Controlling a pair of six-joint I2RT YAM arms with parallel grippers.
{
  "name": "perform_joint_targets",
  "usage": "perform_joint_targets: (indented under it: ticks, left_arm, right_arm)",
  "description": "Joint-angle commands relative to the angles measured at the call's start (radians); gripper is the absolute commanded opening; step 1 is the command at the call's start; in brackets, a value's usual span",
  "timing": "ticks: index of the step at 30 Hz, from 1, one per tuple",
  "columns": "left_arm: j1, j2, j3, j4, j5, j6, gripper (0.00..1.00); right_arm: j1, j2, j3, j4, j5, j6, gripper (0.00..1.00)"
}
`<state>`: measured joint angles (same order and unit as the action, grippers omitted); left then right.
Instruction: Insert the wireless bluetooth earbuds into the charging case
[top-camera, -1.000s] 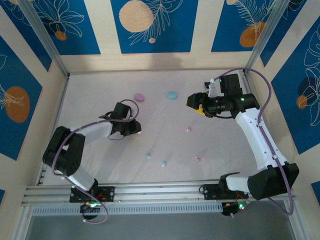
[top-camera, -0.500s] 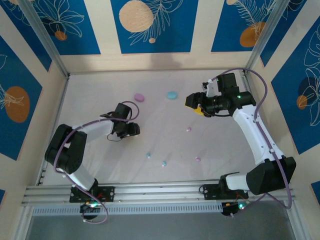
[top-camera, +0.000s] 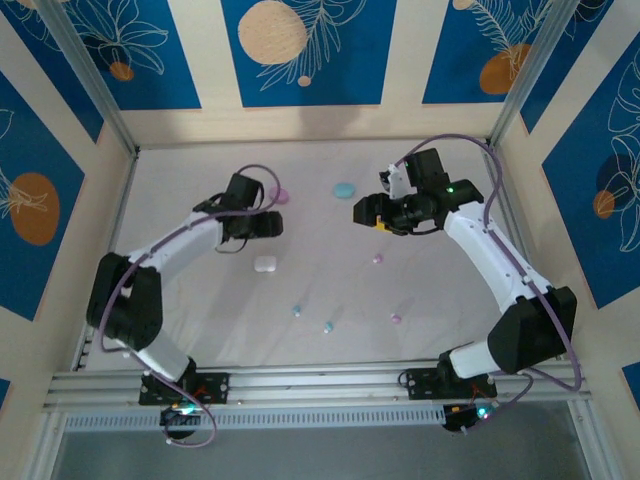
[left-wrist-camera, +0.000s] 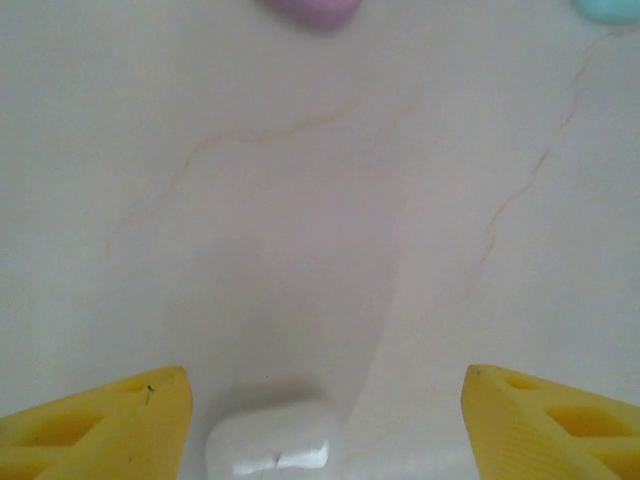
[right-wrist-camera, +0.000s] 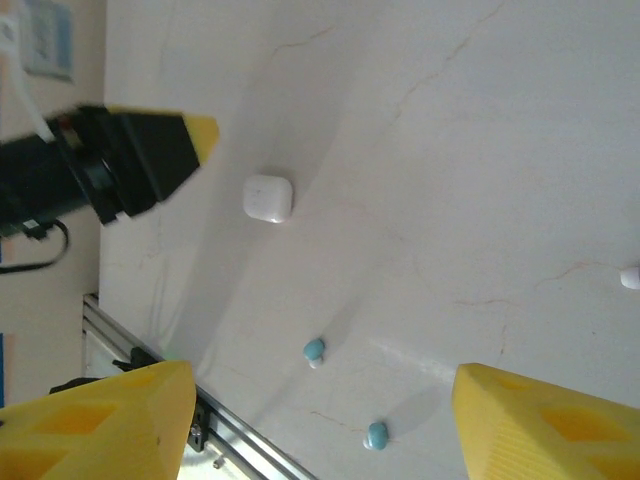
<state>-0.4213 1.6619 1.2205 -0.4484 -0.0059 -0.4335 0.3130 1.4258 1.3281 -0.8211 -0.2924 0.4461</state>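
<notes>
A closed white charging case (top-camera: 265, 264) lies flat on the table. My left gripper (top-camera: 266, 226) hovers just beyond it, open; in the left wrist view the white case (left-wrist-camera: 270, 450) sits low between the yellow fingers (left-wrist-camera: 100, 430) without touching them. Two light blue earbuds (top-camera: 297, 311) (top-camera: 328, 327) rest near the front, and two pink earbuds (top-camera: 377, 259) (top-camera: 396, 319) lie to the right. My right gripper (top-camera: 365, 213) hangs open and empty over the middle of the table. Between its fingers the right wrist view shows the blue earbuds (right-wrist-camera: 314, 349) (right-wrist-camera: 377, 435) and, farther off, the white case (right-wrist-camera: 268, 197).
A pink case (top-camera: 281, 195) and a light blue case (top-camera: 344, 190) sit at the back of the table, the pink one close to the left wrist. Cream walls enclose the table on three sides. A metal rail (top-camera: 320, 380) runs along the front edge.
My left gripper has opened, let go of the white case, and drawn back toward the far side. The right arm has swung left toward the table's middle.
</notes>
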Motion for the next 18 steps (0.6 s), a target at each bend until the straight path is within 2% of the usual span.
perform_joint_targets:
  ticks: [1, 7, 11, 18]
  left_arm:
    - [0.010, 0.123, 0.143, -0.070, -0.009, 0.110, 0.73]
    - [0.010, 0.358, 0.423, -0.228, -0.034, 0.259, 0.77]
    - [0.012, 0.470, 0.558, -0.293, -0.075, 0.351, 0.81]
    - [0.016, 0.626, 0.740, -0.370, -0.104, 0.435, 0.84]
  right_arm:
    - [0.009, 0.002, 0.021, -0.011, 0.007, -0.024, 0.69]
    - [0.010, -0.021, 0.010, -0.027, 0.018, -0.022, 0.70]
    - [0.009, -0.029, -0.004, -0.035, 0.014, -0.016, 0.70]
    - [0.008, -0.028, -0.010, -0.051, 0.013, -0.015, 0.70]
